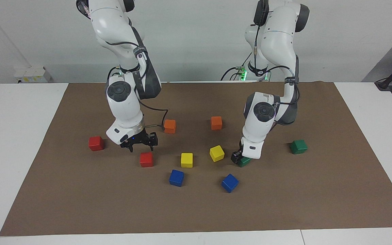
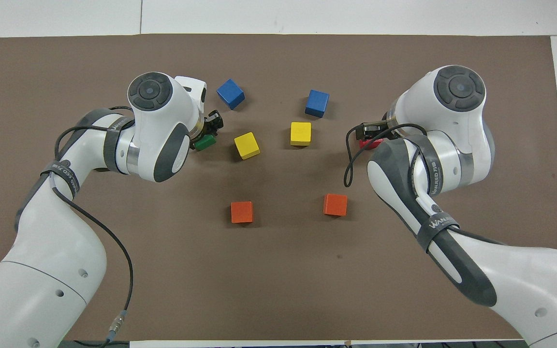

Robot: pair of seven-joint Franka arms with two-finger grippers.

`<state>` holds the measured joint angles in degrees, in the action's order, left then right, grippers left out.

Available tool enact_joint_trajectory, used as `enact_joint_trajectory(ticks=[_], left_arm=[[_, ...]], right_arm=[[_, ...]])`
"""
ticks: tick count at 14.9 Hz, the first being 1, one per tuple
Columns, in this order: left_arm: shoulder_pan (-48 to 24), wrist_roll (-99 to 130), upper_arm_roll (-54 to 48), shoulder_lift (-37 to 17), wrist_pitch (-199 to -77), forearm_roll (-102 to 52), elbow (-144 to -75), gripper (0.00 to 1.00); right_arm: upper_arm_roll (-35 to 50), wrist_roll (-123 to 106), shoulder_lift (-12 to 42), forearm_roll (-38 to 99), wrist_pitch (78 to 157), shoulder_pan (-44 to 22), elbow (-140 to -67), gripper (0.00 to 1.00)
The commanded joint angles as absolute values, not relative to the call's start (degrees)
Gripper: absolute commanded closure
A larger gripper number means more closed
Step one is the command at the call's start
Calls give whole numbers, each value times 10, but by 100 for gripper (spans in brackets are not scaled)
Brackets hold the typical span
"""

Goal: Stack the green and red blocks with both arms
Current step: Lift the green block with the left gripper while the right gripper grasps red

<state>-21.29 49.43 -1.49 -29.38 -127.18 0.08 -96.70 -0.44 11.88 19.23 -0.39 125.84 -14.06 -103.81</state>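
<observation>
The cubes are looking small, hard and glossy, so probably light but a bit slippery; pinching two flat opposite faces near the middle seems safest. One green cube (image 1: 244, 161) is sitting beside a yellow cube (image 1: 216, 153), and the left gripper (image 1: 239, 158) is down around it, though I can't tell if it's clamped yet. The other green cube (image 1: 298, 146) is lying toward the left arm's end. The right gripper (image 1: 141, 144) is hanging spread open just above a red cube (image 1: 146, 159), the second red cube (image 1: 96, 143) nearby.
</observation>
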Motion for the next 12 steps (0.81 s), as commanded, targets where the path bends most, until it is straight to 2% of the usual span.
enact_joint_trajectory(ticks=[1, 4, 8, 12], left_arm=[[-219, 502, -6, -288, -1211, 50, -955, 100], [-186, 454, -7, -245, -1163, 60, -954, 100], [-91, 219, -9, -167, -1104, 34, -995, 100], [-28, 50, -9, -158, -1080, 25, -996, 100]], right_arm=[[-1, 128, 181, -4, 1274, -137, -1060, 5], [-1, 129, 186, 19, 1294, -137, -1076, 5], [-1, 131, 192, 20, 1315, -142, -1091, 5], [-1, 132, 200, 20, 1324, -142, -1091, 5]])
